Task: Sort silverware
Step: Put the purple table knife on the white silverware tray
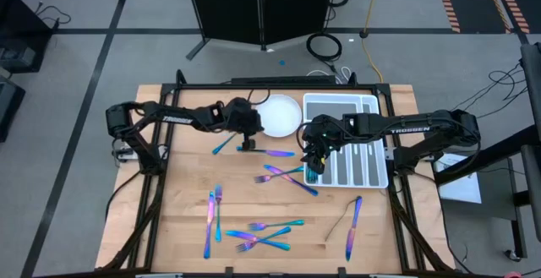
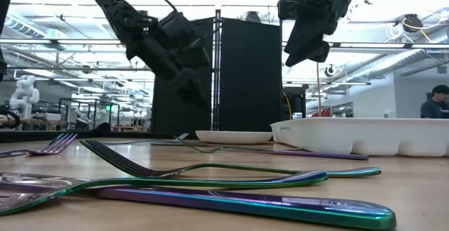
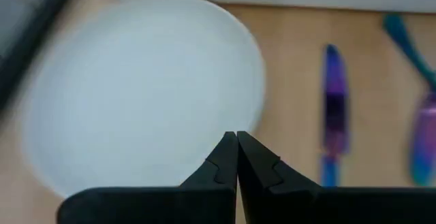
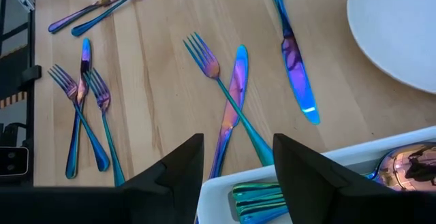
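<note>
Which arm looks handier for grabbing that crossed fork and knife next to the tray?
The right. Its open claw hangs over the tray's edge, beside the crossed fork and knife. The left claw is shut, by the plate.

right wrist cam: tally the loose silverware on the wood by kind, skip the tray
Forks: 3
Knives: 3
Kind unclear, far pair: 2
Total: 8
</note>
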